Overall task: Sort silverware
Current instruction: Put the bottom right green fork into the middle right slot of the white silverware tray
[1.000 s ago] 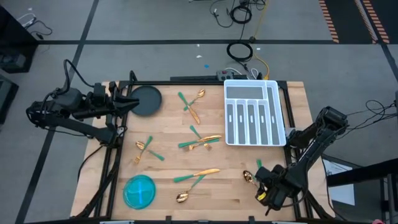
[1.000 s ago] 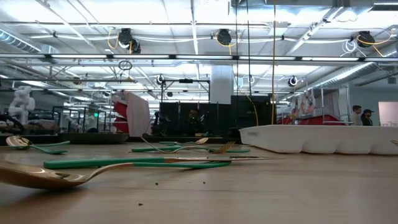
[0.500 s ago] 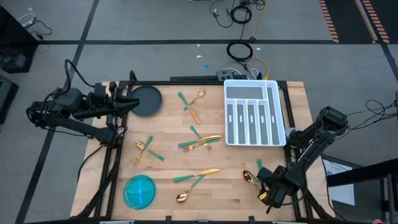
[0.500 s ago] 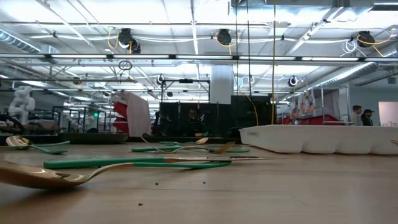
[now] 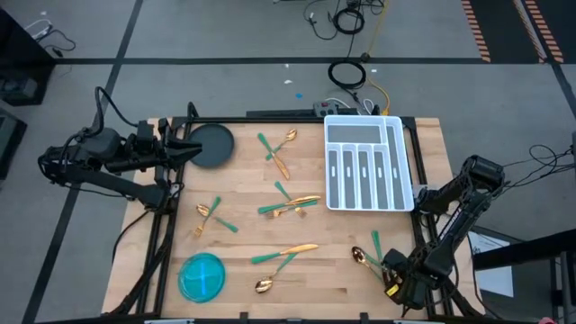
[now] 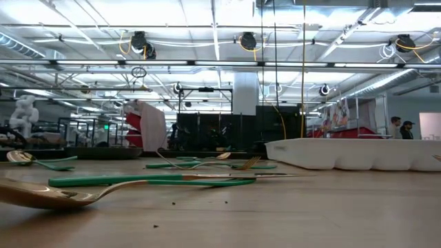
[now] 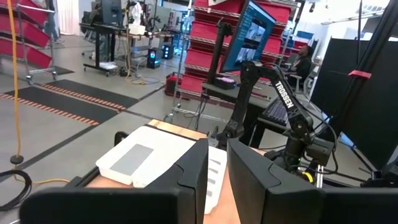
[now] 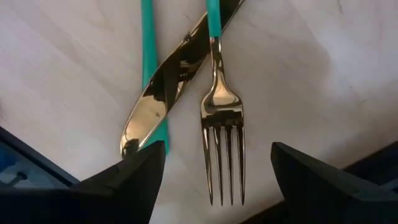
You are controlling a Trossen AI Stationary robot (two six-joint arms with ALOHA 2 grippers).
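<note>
"TROSSEN" reads on the right arm; right pincer spread over a fork; left pincer nearly closed and empty

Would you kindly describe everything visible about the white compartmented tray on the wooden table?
The white compartmented tray looks like moulded plastic, rectangular with rounded corners and a raised rim. It has one wide compartment across its far end and five long narrow ones side by side, their floors looking grey. No cutlery shows inside it. It lies flat at the table's far right corner, apart from the scattered gold and teal silverware. In the low view only its low white side wall shows. Neither gripper touches it.
</note>
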